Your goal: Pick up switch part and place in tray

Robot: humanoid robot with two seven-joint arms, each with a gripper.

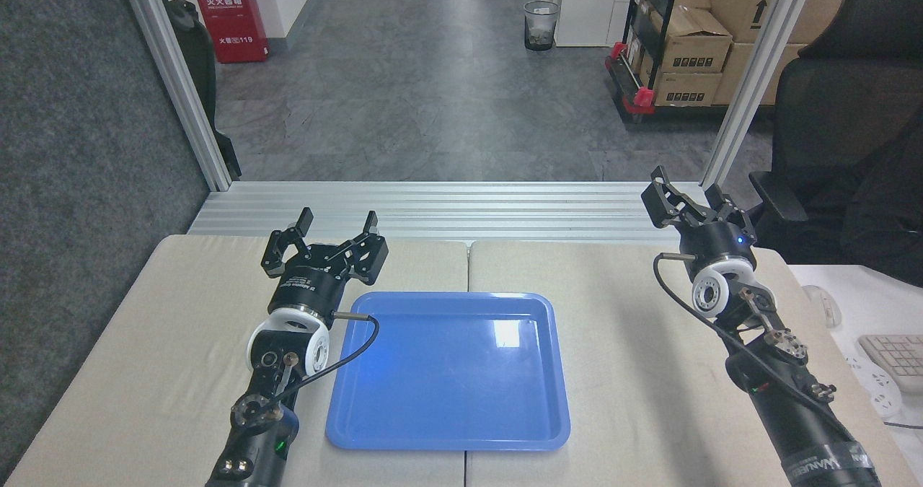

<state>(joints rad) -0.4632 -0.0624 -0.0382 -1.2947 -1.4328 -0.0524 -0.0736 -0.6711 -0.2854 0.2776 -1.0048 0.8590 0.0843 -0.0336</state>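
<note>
My left gripper [337, 221] at nine o'clock and right gripper [689, 192] at three hover spread wide, empty, flanking the glossy blue plastic tray [447, 440].

A grey floor [433, 97] stretches beyond the beige worktop [620, 343]. Past it, far left, stands a red cabinet [229, 15]; a wire waste bin [541, 25] sits mid-floor, stacked cardboard boxes [692, 47] far right, a black office chair [844, 112] nearer.
</note>
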